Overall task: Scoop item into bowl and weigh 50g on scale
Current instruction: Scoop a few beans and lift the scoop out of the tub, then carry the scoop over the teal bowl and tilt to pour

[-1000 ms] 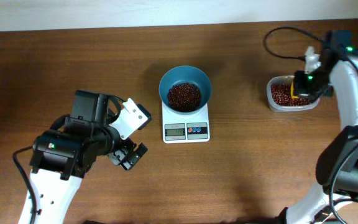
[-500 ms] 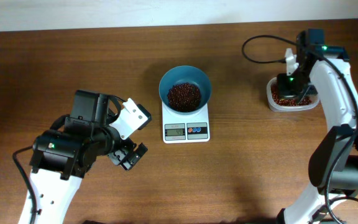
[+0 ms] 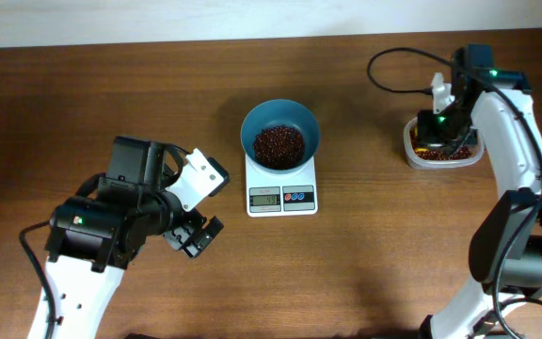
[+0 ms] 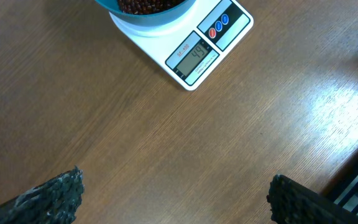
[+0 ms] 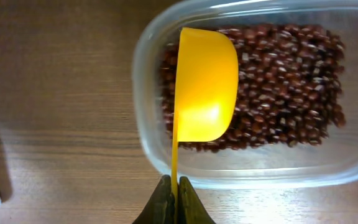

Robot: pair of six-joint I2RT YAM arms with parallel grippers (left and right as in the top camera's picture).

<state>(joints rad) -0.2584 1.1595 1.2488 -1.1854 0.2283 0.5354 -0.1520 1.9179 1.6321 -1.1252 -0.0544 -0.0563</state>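
The teal bowl (image 3: 280,135) holds red-brown beans (image 3: 278,145) and stands on the white scale (image 3: 281,192), whose display (image 4: 194,55) is lit. My right gripper (image 5: 174,190) is shut on the thin handle of a yellow scoop (image 5: 206,84). The scoop hangs on its side, empty, over the beans (image 5: 284,87) in the clear plastic tub (image 5: 229,171); overhead, that gripper (image 3: 440,127) is above the tub (image 3: 443,143) at the right. My left gripper (image 4: 173,199) is open over bare wood, nearer than the scale, with nothing between its fingers (image 4: 55,196).
A black cable (image 3: 398,71) loops over the table behind the right arm. The left arm's body (image 3: 111,221) fills the front left. The table's far edge meets a white wall (image 3: 205,19).
The right arm swung left from the tub's right side to over its middle, carrying the scoop; over the last half second it barely moved. The left arm, bowl and scale stayed still.
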